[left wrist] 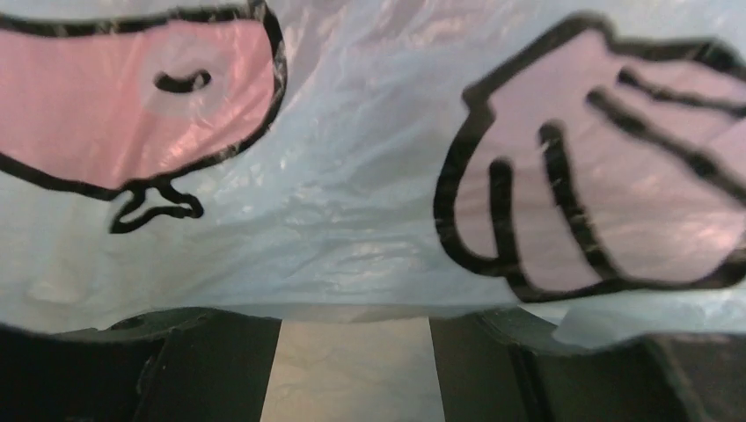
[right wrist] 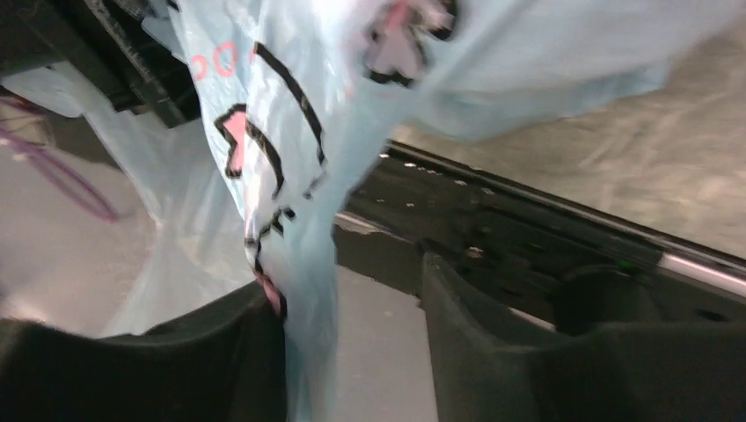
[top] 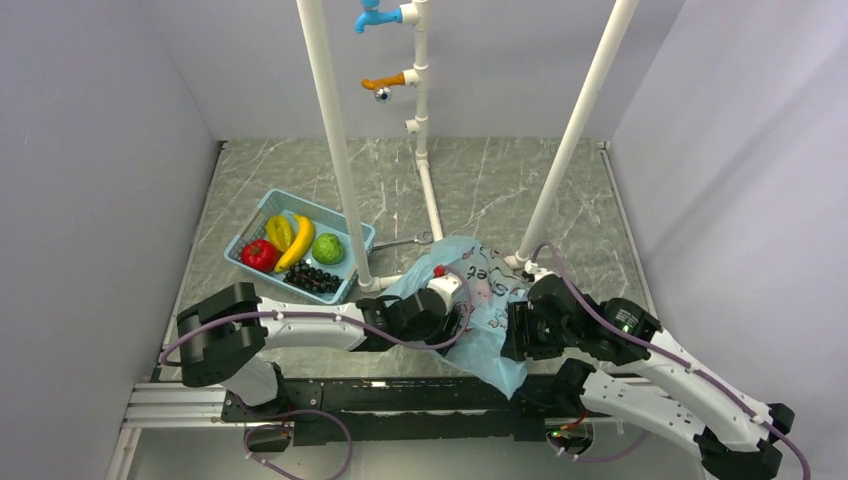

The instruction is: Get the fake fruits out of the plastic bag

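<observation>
The light-blue plastic bag (top: 478, 290) lies crumpled between both arms at the table's near middle. Any fruits inside are hidden. My left gripper (top: 450, 298) presses into the bag's left side. In the left wrist view it (left wrist: 355, 327) is open, with the bag film (left wrist: 352, 176) draped over its tips. My right gripper (top: 512, 330) is at the bag's right side. In the right wrist view it (right wrist: 347, 277) is open, and a strand of the bag (right wrist: 308, 290) hangs between the jaws against the left finger (right wrist: 220, 352).
A blue basket (top: 250, 228) at the left holds a red fruit (top: 258, 255), yellow bananas (top: 287, 240), a green fruit (top: 327, 248) and black grapes (top: 312, 278). White pipe posts (top: 345, 170) stand behind the bag. The black rail (right wrist: 528, 237) runs along the near edge.
</observation>
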Motion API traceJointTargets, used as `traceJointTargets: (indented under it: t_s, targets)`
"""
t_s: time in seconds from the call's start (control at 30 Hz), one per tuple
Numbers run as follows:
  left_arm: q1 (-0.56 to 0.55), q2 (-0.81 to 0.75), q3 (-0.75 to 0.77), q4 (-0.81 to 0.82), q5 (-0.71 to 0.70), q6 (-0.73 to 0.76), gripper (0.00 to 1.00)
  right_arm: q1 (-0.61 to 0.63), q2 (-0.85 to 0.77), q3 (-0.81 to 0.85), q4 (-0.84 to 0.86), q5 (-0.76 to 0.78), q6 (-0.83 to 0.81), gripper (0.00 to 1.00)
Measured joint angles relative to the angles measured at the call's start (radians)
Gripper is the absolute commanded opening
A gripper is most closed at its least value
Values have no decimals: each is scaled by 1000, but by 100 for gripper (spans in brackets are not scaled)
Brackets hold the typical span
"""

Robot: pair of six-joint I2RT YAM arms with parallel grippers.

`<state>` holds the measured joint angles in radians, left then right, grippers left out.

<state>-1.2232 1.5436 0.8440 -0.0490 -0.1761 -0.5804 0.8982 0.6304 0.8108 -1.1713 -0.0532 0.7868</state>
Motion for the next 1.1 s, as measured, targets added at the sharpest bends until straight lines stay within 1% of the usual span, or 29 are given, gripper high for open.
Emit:
traceJointTargets:
  t_s: [0.03,0.1,0.17,0.23,0.33,0.4,0.47,0.6,0.67,0.7,0.73,0.8,0.83,0.87,0.9,0.97,1.1]
  targets:
    - [0,-5,-39,16,19,-8,66,0,18,16,-33,28,-3,76]
    - [-1,-10,-90,41,48,-18,68,0,35,39,-56,71,1,90]
    - [-4,-10,-121,65,65,-31,71,0,51,51,-58,108,-8,96]
    - [-12,-10,-124,73,67,-39,74,0,73,51,-54,125,-17,99]
    - [-24,-10,-117,86,66,-46,76,0,113,36,-21,115,-39,100]
    - [-27,-11,-107,84,65,-46,79,0,116,25,23,75,-60,100]
    - [-27,-19,-96,82,59,-45,85,0,79,24,82,7,-80,100]
    - [-18,-51,-87,79,33,-44,87,3,29,-3,191,-97,-83,99]
    - [0,-56,-71,61,33,-42,87,13,32,-71,242,-126,-74,95]
    - [19,-56,-56,50,37,-41,86,20,35,-109,256,-134,-68,91]
    - [47,-53,-35,34,45,-40,85,32,36,-156,268,-136,-57,82]
    - [109,-38,10,16,62,-33,85,62,40,-241,288,-134,-33,50]
    - [136,-26,35,8,73,-28,85,77,40,-272,295,-126,-18,39]
    - [166,-8,71,-6,84,-20,85,95,42,-298,310,-111,2,33]
    - [188,6,101,-16,94,-11,86,111,46,-316,325,-99,17,32]
    - [225,30,157,-40,117,3,86,155,75,-352,370,-37,75,34]
    - [288,74,271,-108,180,24,84,234,201,-391,474,93,170,38]
